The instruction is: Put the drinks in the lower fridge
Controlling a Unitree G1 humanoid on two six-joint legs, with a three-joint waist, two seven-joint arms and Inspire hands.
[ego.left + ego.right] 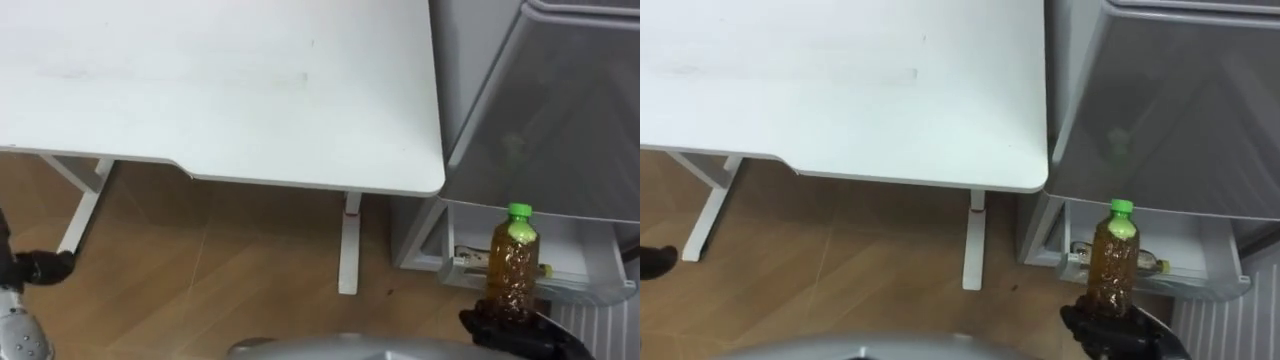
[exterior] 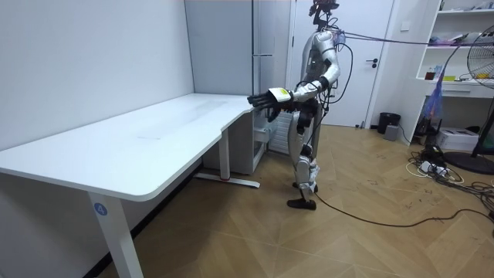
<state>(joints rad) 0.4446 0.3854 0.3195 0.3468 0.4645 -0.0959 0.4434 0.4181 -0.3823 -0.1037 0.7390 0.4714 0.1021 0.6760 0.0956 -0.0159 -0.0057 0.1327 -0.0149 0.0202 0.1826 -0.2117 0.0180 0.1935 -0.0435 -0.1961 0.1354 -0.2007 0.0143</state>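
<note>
My right hand (image 1: 515, 325) is curled round the base of the drink bottle (image 1: 513, 265) — upright, before the open lower fridge drawer (image 1: 585, 283). Nearly full, smooth plastic — likely slippery, so grip mid-body.

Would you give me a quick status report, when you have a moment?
Right hand shut on bottle, upright. Left hand open, idle. Lower fridge drawer open ahead; nothing in the way.
</note>
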